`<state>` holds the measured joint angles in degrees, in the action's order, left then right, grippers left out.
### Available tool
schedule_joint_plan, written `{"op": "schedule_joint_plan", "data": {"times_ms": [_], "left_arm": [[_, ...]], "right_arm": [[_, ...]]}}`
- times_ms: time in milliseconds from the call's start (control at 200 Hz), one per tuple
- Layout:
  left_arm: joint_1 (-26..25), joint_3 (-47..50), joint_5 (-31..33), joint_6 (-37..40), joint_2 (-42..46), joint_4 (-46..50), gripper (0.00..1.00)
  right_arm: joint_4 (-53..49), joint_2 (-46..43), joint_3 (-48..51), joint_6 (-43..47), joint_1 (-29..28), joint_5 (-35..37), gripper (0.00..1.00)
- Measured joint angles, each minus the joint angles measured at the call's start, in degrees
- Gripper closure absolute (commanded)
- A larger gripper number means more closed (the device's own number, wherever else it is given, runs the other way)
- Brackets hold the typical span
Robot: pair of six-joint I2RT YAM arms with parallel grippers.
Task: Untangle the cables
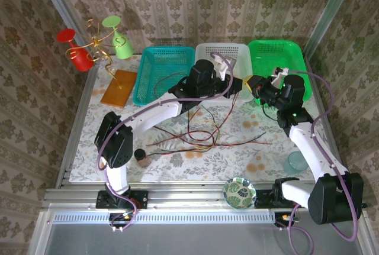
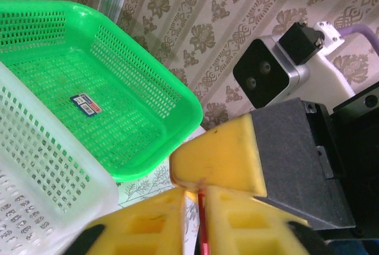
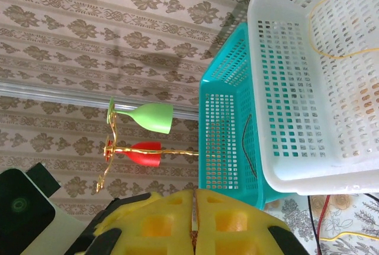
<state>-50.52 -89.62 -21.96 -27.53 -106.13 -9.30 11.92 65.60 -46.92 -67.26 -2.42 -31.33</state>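
Observation:
A loose tangle of thin cables (image 1: 198, 134), dark red, black and yellow-orange, lies on the floral cloth mid-table. Both grippers meet in front of the white basket (image 1: 222, 48). My right gripper (image 1: 253, 82) (image 3: 194, 194) is shut on the end of a dark red cable (image 2: 202, 225). That cable runs down through the narrow gap of my left gripper (image 1: 243, 86) (image 2: 195, 193), which is almost closed, the cable lying against one finger. A right fingertip (image 2: 219, 157) touches the left gripper's fingertips. A black cable (image 3: 251, 148) lies in the teal basket (image 1: 142, 71); a yellow one (image 3: 331, 6) lies in the white basket.
A green basket (image 1: 275, 48) stands at the back right. A gold stand with red and green cups (image 1: 95, 45) and a wooden board (image 1: 118, 86) are at the back left. Near the front sit a small dark jar (image 1: 141, 156), a patterned bowl (image 1: 239, 193) and a teal cup (image 1: 295, 163).

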Motion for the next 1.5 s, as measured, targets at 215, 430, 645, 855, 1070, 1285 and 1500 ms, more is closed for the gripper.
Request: {"op": "schedule_joint_plan", "data": {"times_ms": [215,430,645,855,1070,1285,1500], "left_arm": [[0.04,0.7,0.17,-0.13,0.0,-1.27,1.0],[0.04,2.19,1.97,0.81,0.96,-1.31,1.0],[-0.02,3.89,6.56,6.38,7.13,3.39,1.0],[-0.04,5.33,13.7,14.51,17.75,8.44,1.0],[0.39,8.48,21.18,22.29,26.34,13.4,1.0],[2.99,15.02,28.02,27.28,34.64,14.62,1.0],[6.86,19.89,31.41,29.59,43.8,15.37,1.0]], "right_arm": [[-0.55,0.0,0.0,0.02,0.0,0.0,1.0],[-2.27,-0.74,0.0,1.18,1.07,0.04,1.0],[-7.48,-5.01,0.0,3.89,5.35,0.72,1.0],[-13.0,-8.11,-0.96,7.19,8.17,2.58,1.0],[-18.4,-10.56,-4.55,11.1,9.73,5.42,1.0],[-22.6,-13.86,-8.66,16.06,11.47,10.27,1.0],[-25.94,-15.65,-11.32,19.1,13.18,15.58,1.0]]}}
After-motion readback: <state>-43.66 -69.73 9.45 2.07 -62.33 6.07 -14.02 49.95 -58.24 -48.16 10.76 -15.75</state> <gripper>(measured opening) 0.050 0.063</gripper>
